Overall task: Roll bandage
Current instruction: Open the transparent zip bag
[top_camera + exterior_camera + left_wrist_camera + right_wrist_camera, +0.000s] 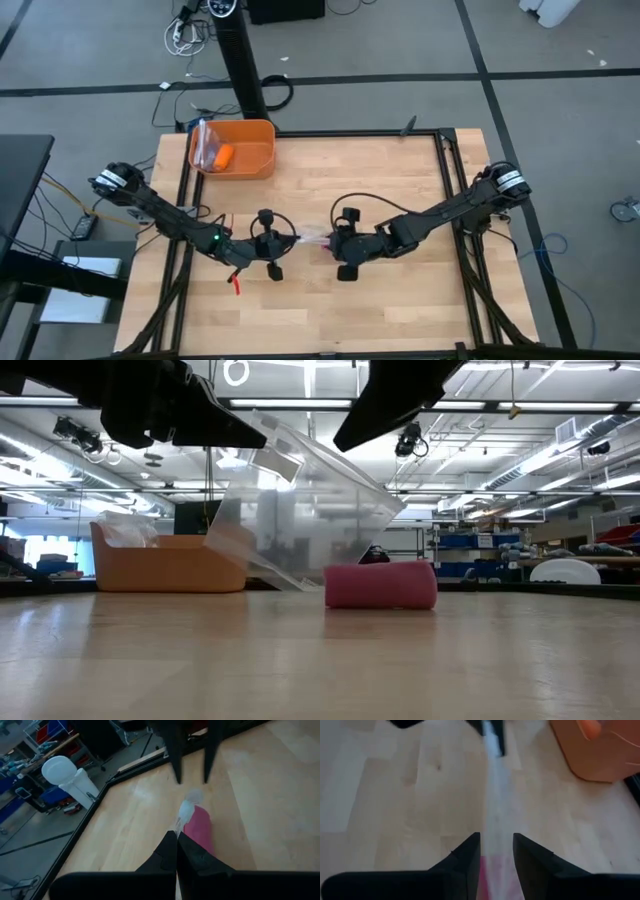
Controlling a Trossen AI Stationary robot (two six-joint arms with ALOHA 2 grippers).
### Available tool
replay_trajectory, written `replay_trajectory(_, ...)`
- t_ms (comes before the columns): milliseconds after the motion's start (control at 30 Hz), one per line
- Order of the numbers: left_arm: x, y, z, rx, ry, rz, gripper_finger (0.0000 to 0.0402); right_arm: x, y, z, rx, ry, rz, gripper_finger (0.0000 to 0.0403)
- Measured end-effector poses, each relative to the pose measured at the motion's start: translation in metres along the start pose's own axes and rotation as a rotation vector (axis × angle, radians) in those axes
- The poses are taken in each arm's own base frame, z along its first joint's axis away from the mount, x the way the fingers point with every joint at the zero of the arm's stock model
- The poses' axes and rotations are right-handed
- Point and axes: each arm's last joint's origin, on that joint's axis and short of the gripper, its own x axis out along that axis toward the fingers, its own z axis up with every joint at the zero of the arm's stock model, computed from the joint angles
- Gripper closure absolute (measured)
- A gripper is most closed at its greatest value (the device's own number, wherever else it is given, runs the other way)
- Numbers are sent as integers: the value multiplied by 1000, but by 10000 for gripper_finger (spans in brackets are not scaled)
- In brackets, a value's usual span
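The bandage [380,585] is a small pink cylinder lying on its side on the wooden table; it also shows in the left wrist view [200,827]. A clear plastic bag [300,500] stands tilted behind and left of it, with its lower end down by the table. My left gripper [176,836] is shut on the bag, left of the bandage [318,240]. My right gripper [496,837] is open above the bandage [487,877] and faces the left gripper. Its fingers stand apart, clear of the roll. My left gripper pinches the clear bag's upper edge [184,815] between its two shut fingers, coming from the table's left side and slanting down. The bag hangs stretched below and beyond the fingers toward the right gripper. Its lower end is by the table next to the bandage.
An orange bin [235,148] stands at the far left of the table, holding a small orange object [224,155] and another clear bag [205,135]. A black frame rail [450,190] runs along the table's right edge. A black post [240,60] rises behind the bin.
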Motion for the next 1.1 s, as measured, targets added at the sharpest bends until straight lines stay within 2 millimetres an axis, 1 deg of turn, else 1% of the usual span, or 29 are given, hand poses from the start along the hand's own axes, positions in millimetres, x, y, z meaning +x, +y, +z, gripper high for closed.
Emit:
replay_trajectory(133,0,0,1,-10,-11,1,401,2,-5,0,5,5,-22,299)
replay_trajectory(433,0,1,3,-25,-29,-1,401,15,-6,-3,-6,31,-9,369)
replay_trajectory(500,0,1,4,-26,-29,-2,401,16,-7,-6,-20,50,-25,389)
replay_trajectory(567,0,1,4,-27,-31,-2,400,15,-7,-5,-22,37,-55,397)
replay_trajectory(633,0,1,3,-24,-25,16,392,11,-8,-4,-18,28,-68,396)
replay_trajectory(700,-1,2,2,9,-6,74,380,7,-9,0,-1,14,-68,398)
replay_trajectory(867,-5,3,4,114,20,192,332,-3,-10,7,21,42,-84,400)
replay_trajectory(933,-6,1,11,131,11,204,312,-7,-14,9,37,56,-103,400)
replay_trajectory(1000,-10,-2,21,148,-10,201,294,-8,-17,13,72,54,-113,401)
replay_trajectory(1100,-18,-8,47,168,-75,164,276,-7,-20,14,93,60,-110,401)
